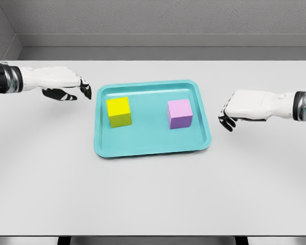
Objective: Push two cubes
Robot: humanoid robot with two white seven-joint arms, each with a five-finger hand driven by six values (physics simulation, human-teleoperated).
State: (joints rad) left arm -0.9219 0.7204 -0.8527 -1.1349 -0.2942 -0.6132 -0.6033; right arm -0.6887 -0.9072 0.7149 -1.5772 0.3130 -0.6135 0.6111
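Observation:
A yellow cube (119,111) sits in the left half of a teal tray (143,146), and a pink-purple cube (180,113) sits in the right half. The two cubes stand well apart. My left hand (76,90) hovers just outside the tray's left rim, level with its far corner, fingers relaxed and pointing down, holding nothing. My right hand (228,116) hangs a little to the right of the tray's right rim, about level with the pink cube, fingers loosely bent down and empty. Neither hand touches a cube or the tray.
The tray lies in the middle of a white table (153,199). A grey wall runs behind the table's far edge, and the table's front edge shows at the bottom of the picture.

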